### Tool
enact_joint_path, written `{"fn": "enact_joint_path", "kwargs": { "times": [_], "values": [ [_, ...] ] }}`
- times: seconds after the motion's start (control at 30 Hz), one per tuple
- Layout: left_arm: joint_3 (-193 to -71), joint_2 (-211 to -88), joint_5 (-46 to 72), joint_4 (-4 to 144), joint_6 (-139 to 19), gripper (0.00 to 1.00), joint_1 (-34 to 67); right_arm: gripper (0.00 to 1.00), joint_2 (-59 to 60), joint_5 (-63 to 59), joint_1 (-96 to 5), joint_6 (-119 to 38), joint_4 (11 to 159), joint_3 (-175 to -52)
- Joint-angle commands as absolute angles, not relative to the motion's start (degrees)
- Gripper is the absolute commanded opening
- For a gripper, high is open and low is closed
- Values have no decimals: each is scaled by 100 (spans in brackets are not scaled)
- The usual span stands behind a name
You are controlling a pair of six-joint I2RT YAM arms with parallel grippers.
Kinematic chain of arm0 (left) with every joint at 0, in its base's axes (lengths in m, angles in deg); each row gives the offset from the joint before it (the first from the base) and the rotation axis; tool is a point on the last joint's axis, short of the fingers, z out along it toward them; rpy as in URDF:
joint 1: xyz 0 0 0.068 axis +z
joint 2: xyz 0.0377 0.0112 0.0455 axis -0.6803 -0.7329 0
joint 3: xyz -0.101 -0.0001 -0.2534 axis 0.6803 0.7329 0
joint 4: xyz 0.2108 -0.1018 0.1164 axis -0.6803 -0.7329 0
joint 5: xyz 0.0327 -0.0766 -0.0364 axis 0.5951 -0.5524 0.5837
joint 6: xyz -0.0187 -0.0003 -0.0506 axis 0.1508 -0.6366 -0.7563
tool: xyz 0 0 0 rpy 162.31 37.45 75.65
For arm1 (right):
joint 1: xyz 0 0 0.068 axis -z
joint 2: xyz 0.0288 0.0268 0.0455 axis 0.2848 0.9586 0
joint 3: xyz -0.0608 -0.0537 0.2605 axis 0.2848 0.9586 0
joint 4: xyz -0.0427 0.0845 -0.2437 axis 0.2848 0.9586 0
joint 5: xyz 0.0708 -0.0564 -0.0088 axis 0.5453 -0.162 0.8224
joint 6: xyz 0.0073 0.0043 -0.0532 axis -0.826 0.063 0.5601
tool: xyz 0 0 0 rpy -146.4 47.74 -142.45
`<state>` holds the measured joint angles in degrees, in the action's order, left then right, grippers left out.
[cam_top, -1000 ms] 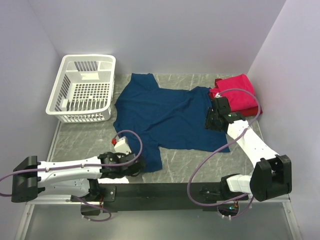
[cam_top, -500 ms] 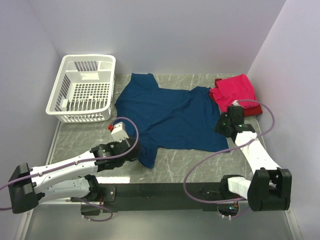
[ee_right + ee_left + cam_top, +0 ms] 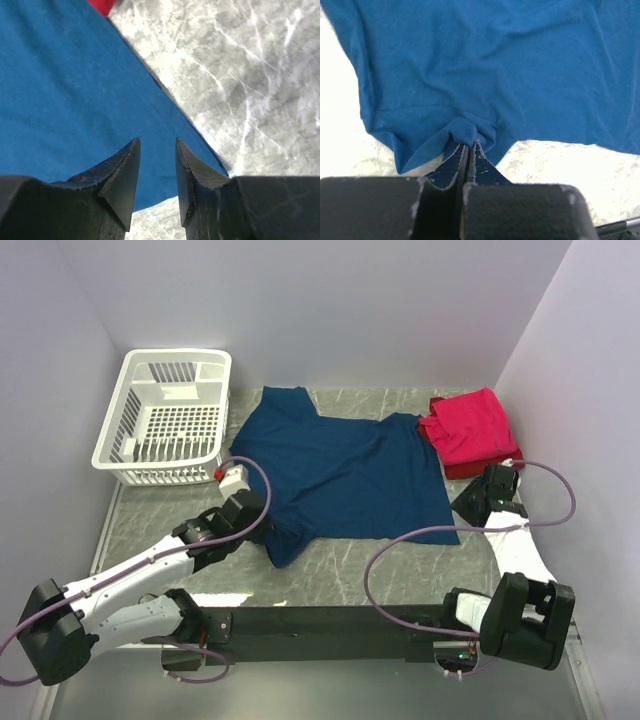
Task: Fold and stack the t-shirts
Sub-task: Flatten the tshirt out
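Observation:
The navy blue t-shirt (image 3: 340, 470) lies spread on the grey marbled table, no print showing. My left gripper (image 3: 262, 523) is shut on a pinched fold at the shirt's lower left edge (image 3: 465, 131). My right gripper (image 3: 470, 502) is open and empty, hovering over the shirt's lower right corner (image 3: 75, 100). Folded pinkish-red t-shirt (image 3: 472, 426) lies on a darker red one (image 3: 492, 465) at the back right; a scrap of red shows in the right wrist view (image 3: 101, 6).
A white slotted plastic basket (image 3: 165, 418) stands at the back left. Walls close the table on the left, back and right. Bare marbled table (image 3: 390, 560) lies in front of the shirt.
My left gripper has carried the shirt's lower left part up and away from the front edge. My right gripper has moved right from over the shirt's right part to its right edge.

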<state>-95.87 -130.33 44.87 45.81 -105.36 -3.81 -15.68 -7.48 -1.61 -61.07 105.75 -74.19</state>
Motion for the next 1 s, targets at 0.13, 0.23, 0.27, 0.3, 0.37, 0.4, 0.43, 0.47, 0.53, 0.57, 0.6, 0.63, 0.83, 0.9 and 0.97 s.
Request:
{"fn": "enact_joint_path", "kwargs": {
  "times": [0.13,0.23,0.27,0.3,0.37,0.4,0.43,0.47,0.53,0.57,0.6,0.63,0.83,0.9,0.97],
  "values": [
    [-9561,-13086,3831,5236,-9746,1,-20,41,-1972,-1121,-99,-6329,10819,-7253],
    [-9579,-13112,3761,5298,-9596,1,68,41,-1849,-1148,-108,-6347,11004,-7340],
    [-9587,-13112,3734,5307,-9535,1,86,41,-1762,-1122,-117,-6364,11039,-7358],
    [-9570,-13095,3673,5333,-9499,1,129,41,-1718,-1130,-117,-6382,11075,-7376],
    [-9561,-13086,3585,5412,-9420,1,156,41,-1560,-1130,-117,-6435,11171,-7384],
    [-9552,-13077,3506,5438,-9403,1,191,41,-1507,-1095,-117,-6443,11206,-7402],
    [-9552,-13086,3462,5482,-9359,1,191,41,-1419,-1086,-117,-6426,11303,-7437],
    [-9543,-13077,3435,5508,-9324,1,200,41,-1253,-1121,-117,-6417,11373,-7481],
    [-9526,-13060,3400,5535,-9271,1,226,41,-1085,-1209,-117,-6373,11618,-7621],
    [-9526,-13051,3383,5561,-9236,1,244,41,-980,-1192,-117,-6373,11646,-7631],
    [-9517,-13033,3374,5588,-9209,1,261,41,-935,-1174,-134,-6408,11681,-7631],
    [-9508,-13016,3330,5605,-9157,1,270,41,-883,-1209,-160,-6434,11751,-7631],
    [-9491,-12980,3242,5684,-9051,1,367,41,-654,-1630,-284,-6558,12006,-7745],
    [-9464,-13015,3145,5754,-9051,1,393,41,-619,-1788,-301,-6628,12050,-7780],
    [-9438,-13050,3067,5790,-9042,1,420,41,-610,-1920,-310,-6654,12086,-7797]
  ]
}}
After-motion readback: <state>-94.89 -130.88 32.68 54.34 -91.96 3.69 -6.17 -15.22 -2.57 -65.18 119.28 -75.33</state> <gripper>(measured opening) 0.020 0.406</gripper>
